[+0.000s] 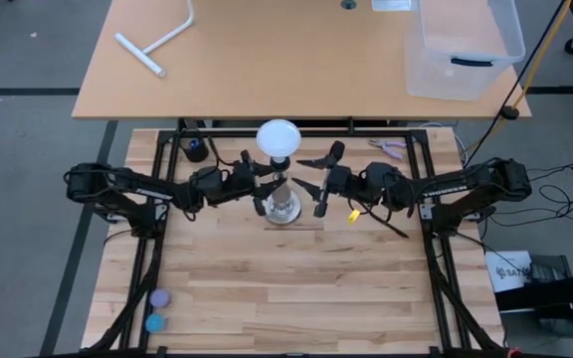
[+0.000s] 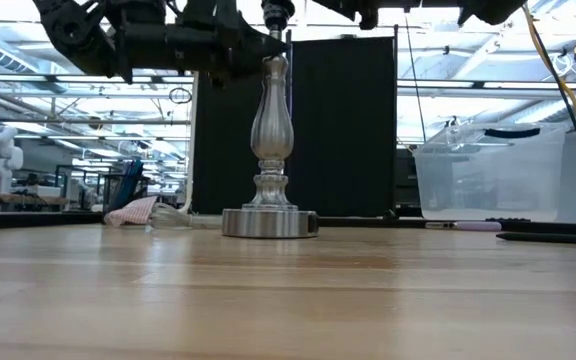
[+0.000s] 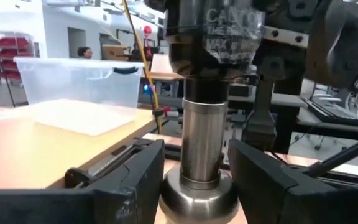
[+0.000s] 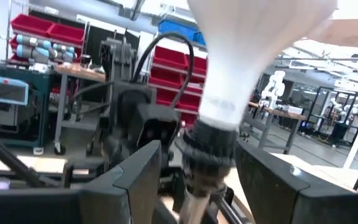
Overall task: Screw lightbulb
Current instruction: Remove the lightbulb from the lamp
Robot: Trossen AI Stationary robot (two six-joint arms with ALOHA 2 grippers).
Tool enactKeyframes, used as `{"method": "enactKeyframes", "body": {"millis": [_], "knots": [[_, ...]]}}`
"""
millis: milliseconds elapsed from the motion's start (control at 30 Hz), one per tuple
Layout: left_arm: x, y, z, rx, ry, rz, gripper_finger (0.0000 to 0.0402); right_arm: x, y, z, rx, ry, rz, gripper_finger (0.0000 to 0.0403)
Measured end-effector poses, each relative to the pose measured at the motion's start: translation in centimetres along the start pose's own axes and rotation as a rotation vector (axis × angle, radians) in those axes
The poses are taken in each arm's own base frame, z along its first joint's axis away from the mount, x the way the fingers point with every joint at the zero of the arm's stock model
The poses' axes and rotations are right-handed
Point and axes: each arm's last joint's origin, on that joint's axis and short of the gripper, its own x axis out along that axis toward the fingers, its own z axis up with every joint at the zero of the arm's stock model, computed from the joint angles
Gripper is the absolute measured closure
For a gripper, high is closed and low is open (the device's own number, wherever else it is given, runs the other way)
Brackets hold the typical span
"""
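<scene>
The white lightbulb [image 1: 279,139] stands with its base in the black socket [image 4: 209,149] on top of the upright metal post [image 2: 271,130]. The post's round base [image 1: 282,211] rests on the wooden table. My left gripper [image 1: 267,189] comes from the left and is part open around the post's upper neck. My right gripper [image 1: 318,181] is open just right of the post. In the right wrist view its fingers stand on either side of the bulb's neck [image 4: 224,102] and socket, with a gap on each side. The low view cuts off the bulb. My left gripper has the metal post's upper neck, just below the black socket, between its two part-open fingers [image 3: 143,177]. They are near the rounded collar [image 3: 197,194] at the neck's foot. The fingers come level from the table's left and lie across the post, which stands upright on its base.
On the far table lie a clear plastic bin [image 1: 461,50] and a white T-shaped pipe [image 1: 152,45]. Purple pliers [image 1: 391,147] and a small yellow piece [image 1: 354,214] lie near my right arm. Two round discs [image 1: 156,309] lie at the near left corner.
</scene>
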Motion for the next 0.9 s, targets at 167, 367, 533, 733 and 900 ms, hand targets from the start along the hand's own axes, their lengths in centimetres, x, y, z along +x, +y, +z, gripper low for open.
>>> {"method": "enactKeyframes", "body": {"millis": [167, 367, 533, 733, 900], "knots": [[0.3, 0.3, -0.3, -0.003, -0.018, 0.009, 0.0220, 0.2, 0.4, 1.0, 0.015, -0.026, -0.007, 0.0204], [0.3, 0.2, -0.4, 0.027, -0.018, -0.021, 0.0224, 1.1, 0.6, 1.9, 0.020, -0.029, -0.089, 0.0204], [0.3, 0.3, -0.4, 0.032, -0.015, -0.031, 0.0248, 3.1, 0.9, 1.9, 0.004, 0.039, -0.144, 0.0204], [0.3, 0.3, -0.4, 0.035, -0.016, -0.036, 0.0267, 5.1, 1.2, 2.6, -0.002, 0.058, -0.171, 0.0204], [0.3, 0.3, -0.4, 0.036, -0.013, -0.061, 0.0269, 5.3, 1.1, 3.2, -0.001, 0.052, -0.204, 0.0204]]}}
